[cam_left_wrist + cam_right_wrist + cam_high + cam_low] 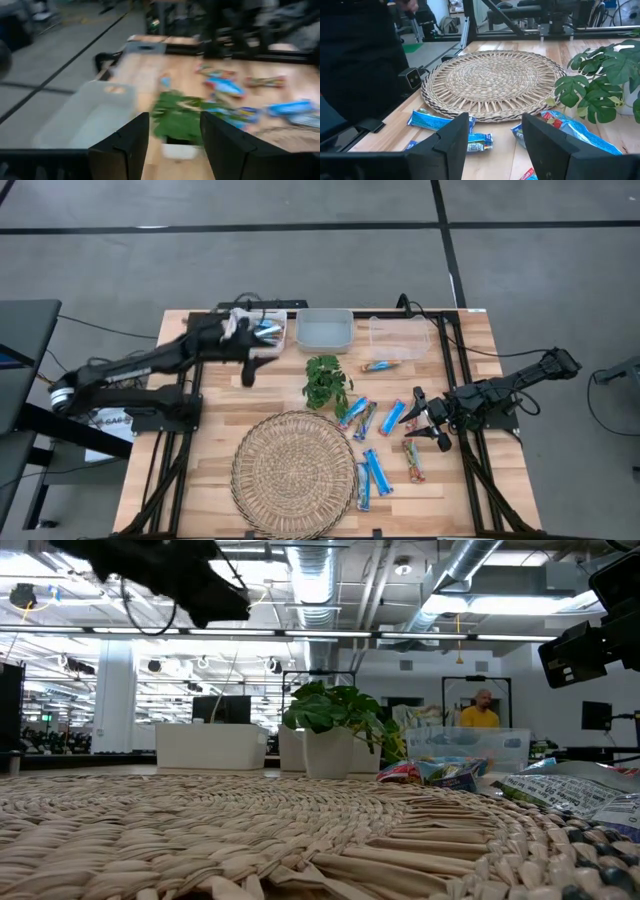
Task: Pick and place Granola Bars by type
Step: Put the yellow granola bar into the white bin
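Note:
Several blue-wrapped granola bars (377, 472) lie flat on the table's right half, between the woven mat and my right arm; a reddish one (412, 459) lies among them. A blue bar with orange-tan ends (380, 366) rests by the clear bin. More bars (268, 330) sit in the far-left white bin. My left gripper (250, 365) (175, 145) hovers open beside that bin, facing the plant (177, 117). My right gripper (425, 417) (495, 150) hangs open over the right-hand bars, with blue bars (437, 121) ahead of its fingers.
Along the far edge stand a white bin (262, 315), a grey bin (325, 340) and a clear bin (400, 348). A small potted plant (325, 383) stands mid-table. A round woven mat (293, 472) covers the near middle. A person in yellow (479, 712) stands far behind.

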`<state>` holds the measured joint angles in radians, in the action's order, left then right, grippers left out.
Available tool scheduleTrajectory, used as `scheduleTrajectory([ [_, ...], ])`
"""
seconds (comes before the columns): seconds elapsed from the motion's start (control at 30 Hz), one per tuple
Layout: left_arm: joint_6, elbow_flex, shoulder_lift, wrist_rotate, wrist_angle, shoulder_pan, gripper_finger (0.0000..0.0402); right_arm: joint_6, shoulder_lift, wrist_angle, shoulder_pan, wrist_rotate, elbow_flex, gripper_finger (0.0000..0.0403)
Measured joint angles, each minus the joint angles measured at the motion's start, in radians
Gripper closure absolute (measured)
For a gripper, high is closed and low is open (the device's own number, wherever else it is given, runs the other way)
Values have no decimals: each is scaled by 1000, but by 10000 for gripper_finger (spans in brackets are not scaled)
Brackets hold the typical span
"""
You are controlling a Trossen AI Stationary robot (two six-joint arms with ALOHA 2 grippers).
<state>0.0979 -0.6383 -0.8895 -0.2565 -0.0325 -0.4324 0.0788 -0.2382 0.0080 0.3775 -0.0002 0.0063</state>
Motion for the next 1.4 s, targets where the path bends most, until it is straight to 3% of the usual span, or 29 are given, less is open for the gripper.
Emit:
scheduleTrajectory([
  [0.37,-16,346,331,-1,157,266,232,0,0,0,0,0,0,226],
  [0.67,-101,558,577,0,331,327,232,0,0,0,0,0,0,225],
  [1.07,-110,628,891,4,312,327,232,0,0,0,0,0,0,226],
  [1.2,-114,628,888,25,338,326,232,0,0,0,0,0,0,227],
  [1.4,-162,629,888,151,335,326,232,0,0,0,0,0,0,225],
])
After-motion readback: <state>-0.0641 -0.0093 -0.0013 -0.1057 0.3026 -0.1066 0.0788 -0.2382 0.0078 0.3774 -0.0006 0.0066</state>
